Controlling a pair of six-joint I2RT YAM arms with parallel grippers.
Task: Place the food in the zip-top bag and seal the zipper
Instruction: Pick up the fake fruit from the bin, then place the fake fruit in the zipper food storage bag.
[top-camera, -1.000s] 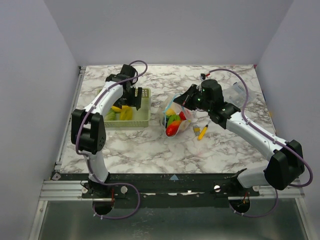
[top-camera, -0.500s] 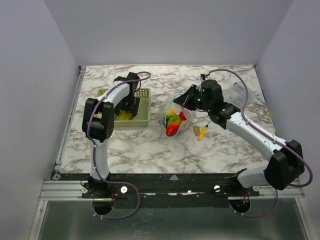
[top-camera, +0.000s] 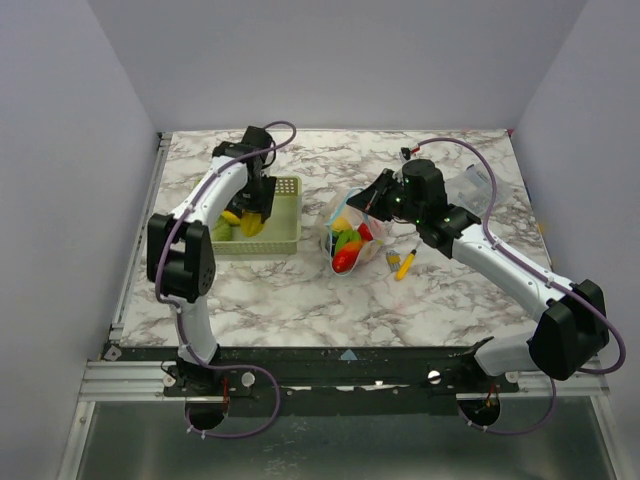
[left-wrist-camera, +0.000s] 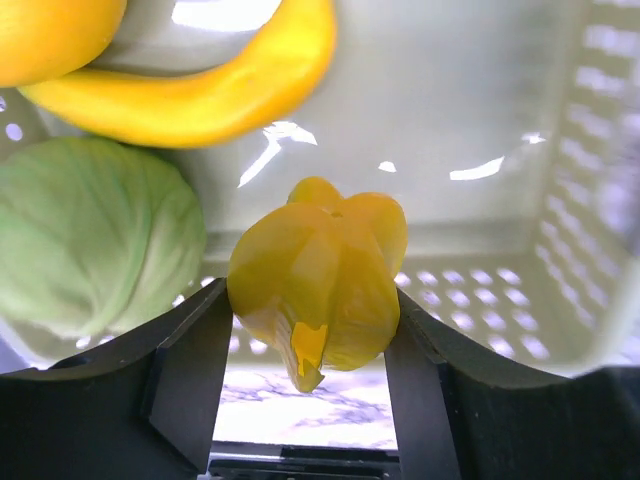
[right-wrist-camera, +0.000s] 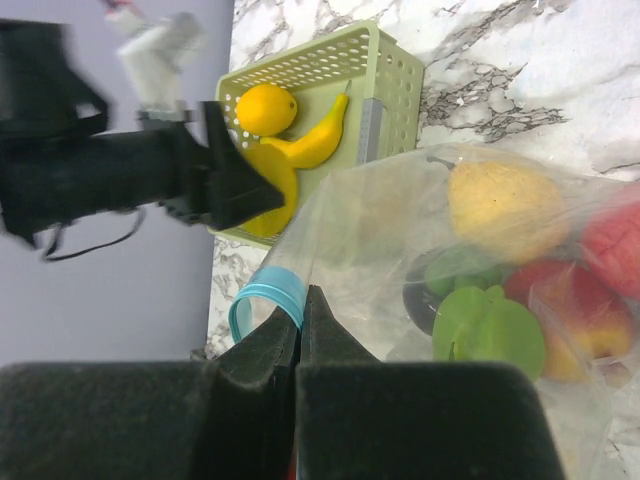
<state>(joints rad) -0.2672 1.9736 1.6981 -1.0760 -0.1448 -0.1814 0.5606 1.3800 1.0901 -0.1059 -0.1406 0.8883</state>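
My left gripper (top-camera: 256, 208) is down in the green basket (top-camera: 291, 216), shut on a yellow toy pepper (left-wrist-camera: 320, 278) held between both fingers. A yellow banana (left-wrist-camera: 190, 95), an orange-yellow fruit (left-wrist-camera: 50, 35) and a green cabbage (left-wrist-camera: 90, 235) lie in the basket beside it. My right gripper (right-wrist-camera: 301, 298) is shut on the light-blue zipper (right-wrist-camera: 262, 292) and holds the mouth of the zip-top bag (top-camera: 349, 232) up and open. In the bag are a yellow pear (right-wrist-camera: 505, 205), a green piece (right-wrist-camera: 485, 330) and red fruit (right-wrist-camera: 615, 245).
A thin yellow stick with a black tip (top-camera: 407, 263) lies on the marble just right of the bag. A smaller clear plastic piece (top-camera: 478, 186) lies at the far right. The basket wall stands between the left gripper and the bag.
The left arm's elbow swung in towards the basket and back out, with the gripper staying over the basket's right half. The right arm and the bag have not moved.
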